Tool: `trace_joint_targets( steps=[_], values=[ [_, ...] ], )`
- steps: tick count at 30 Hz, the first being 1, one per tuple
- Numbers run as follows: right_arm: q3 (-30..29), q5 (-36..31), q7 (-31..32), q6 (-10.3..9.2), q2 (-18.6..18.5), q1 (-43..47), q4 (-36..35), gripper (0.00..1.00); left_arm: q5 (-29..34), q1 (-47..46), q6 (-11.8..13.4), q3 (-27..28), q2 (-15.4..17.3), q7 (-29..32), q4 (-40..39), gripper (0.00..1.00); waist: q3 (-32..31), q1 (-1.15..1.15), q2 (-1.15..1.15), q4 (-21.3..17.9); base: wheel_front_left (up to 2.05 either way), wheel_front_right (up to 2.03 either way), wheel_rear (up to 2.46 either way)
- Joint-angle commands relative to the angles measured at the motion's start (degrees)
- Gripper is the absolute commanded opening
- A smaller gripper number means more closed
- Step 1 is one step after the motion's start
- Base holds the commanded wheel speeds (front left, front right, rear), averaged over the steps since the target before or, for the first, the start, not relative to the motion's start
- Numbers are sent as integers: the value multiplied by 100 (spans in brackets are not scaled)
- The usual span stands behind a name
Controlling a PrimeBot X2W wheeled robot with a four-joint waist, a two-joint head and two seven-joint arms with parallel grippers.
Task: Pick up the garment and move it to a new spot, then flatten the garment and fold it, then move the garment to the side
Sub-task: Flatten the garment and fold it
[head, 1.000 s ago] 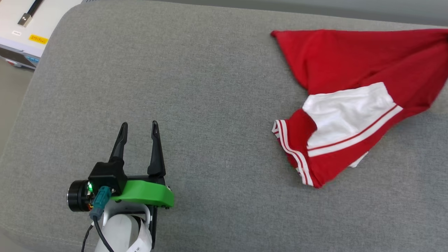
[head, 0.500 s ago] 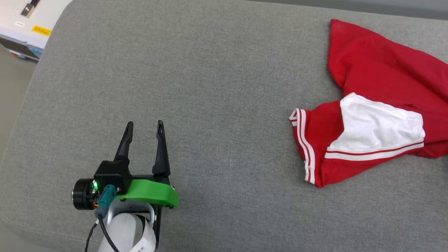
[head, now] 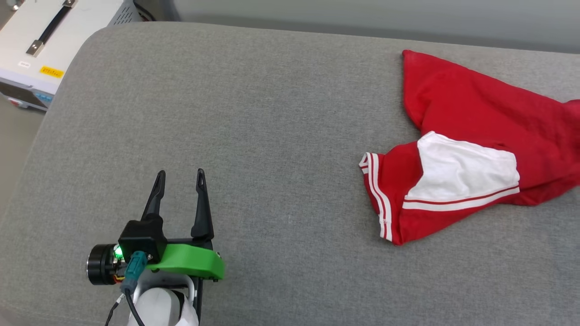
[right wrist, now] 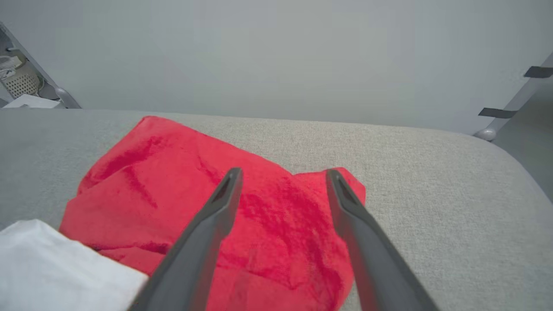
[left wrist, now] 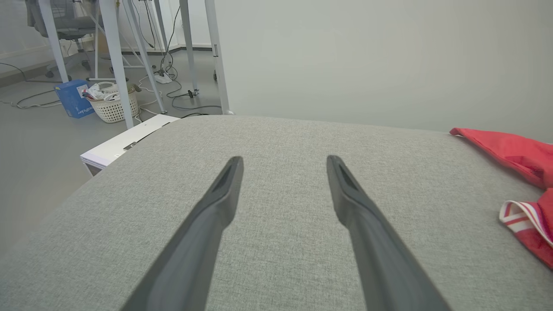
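The garment (head: pixel 471 113) lies bunched on the right of the grey cushion (head: pixel 272 136), red with a white sleeve (head: pixel 462 172) and striped trim (head: pixel 376 194) toward me; its right part runs off the head view. My left gripper (head: pixel 180 173) stands open over bare cushion at the lower left, well apart from the shirt. The left wrist view shows its fingers (left wrist: pixel 216 203) spread, with the garment (left wrist: pixel 518 151) at the far right. In the right wrist view my right gripper (right wrist: pixel 281 172) is open above the red cloth (right wrist: pixel 173 172), nothing between its fingers.
A white box with a black handle (head: pixel 41 45) stands off the cushion's far left corner. Floor, table legs, a basket (left wrist: pixel 112 103) and a blue box (left wrist: pixel 73 97) lie beyond the cushion in the left wrist view. A pale wall (right wrist: pixel 276 56) backs the cushion.
The head camera has shifted, so the whole scene sits differently. The garment has changed shape since a second ago, its red body drawn more to the right. The left gripper has stayed open.
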Motion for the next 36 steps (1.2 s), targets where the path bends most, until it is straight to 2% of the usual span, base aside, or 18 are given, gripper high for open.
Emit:
trace_joint_targets(
  steps=[1,5,7,12,16,19,22,25,29,32,36],
  values=[
    [-188,-229,-49,-3,-30,39,-254,100,67,47,-28,24,-16,-33,-38,100,-40,0,0,-59,0,0,0],
    [-426,-696,-35,-3,-147,109,-1164,100,115,77,-48,38,-16,-33,-60,100,-83,0,0,-78,0,0,0],
    [-361,-778,276,-3,-247,65,-1733,100,133,91,-62,40,-16,-33,-61,100,-89,0,0,-81,0,0,0],
    [-81,-686,1846,-3,-704,-292,-3061,100,140,55,-97,-4,-16,-33,-73,100,-6,0,0,-24,0,0,0],
    [249,-296,3620,-3,-982,-558,-3638,100,103,-14,-96,-81,-16,-33,-89,100,93,0,0,83,0,0,0],
    [465,-150,4699,-3,-1088,-740,-3878,100,52,-83,-79,-149,-16,-33,-117,100,229,0,0,179,0,0,0],
    [674,-274,5400,-3,-1056,-929,-3916,100,-15,-191,-43,-225,-16,-33,-143,100,430,0,0,292,0,0,0],
    [810,-494,5661,-3,-870,-1079,-3717,100,-97,-326,1,-313,-16,-33,-166,100,662,0,0,411,0,0,0],
    [1050,-754,5724,-3,-490,-1129,-3108,100,-216,-503,84,-475,-16,-33,-191,100,955,0,0,576,0,0,0],
    [1425,-1016,5714,-3,-341,-1052,-2696,100,-269,-584,134,-561,-16,-33,-166,100,1067,0,0,662,0,0,0],
    [1787,-1026,5523,-3,-201,-888,-2344,100,-306,-617,184,-598,-16,-33,-115,100,1059,0,0,697,0,0,0]
  ],
)
